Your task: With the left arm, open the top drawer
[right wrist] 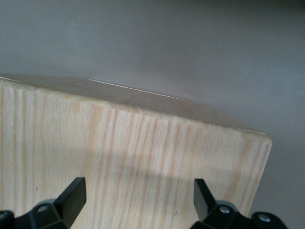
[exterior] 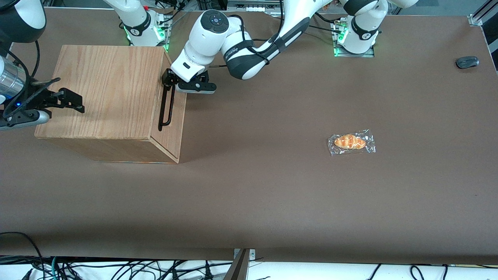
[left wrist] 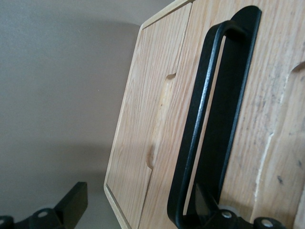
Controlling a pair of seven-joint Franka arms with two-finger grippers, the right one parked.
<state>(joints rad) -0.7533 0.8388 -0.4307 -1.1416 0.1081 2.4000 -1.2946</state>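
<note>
I see the wooden cabinet [exterior: 105, 93] sitting on the brown table [exterior: 272, 194], toward the parked arm's end. The top drawer [exterior: 174, 112] is in the cabinet's front face, which looks toward the working arm's end, and its long black handle [exterior: 166, 107] runs across that face. The drawer front looks level with the panel beside it, so it looks closed to me. My left arm [exterior: 233, 46] reaches over from its base to the cabinet. Its end effector [exterior: 170, 82] is at the end of the handle that is farther from the front camera. From the wrist camera, one black finger [left wrist: 202, 207] sits tucked between the handle and the drawer front, and the other finger [left wrist: 71, 205] is out in the air, well apart from it. So the end effector is spread wide around the bar and is not squeezing it. A wrapped bread roll [exterior: 351, 142] and a grey mouse [exterior: 467, 62] lie far away toward the working arm's end.
</note>
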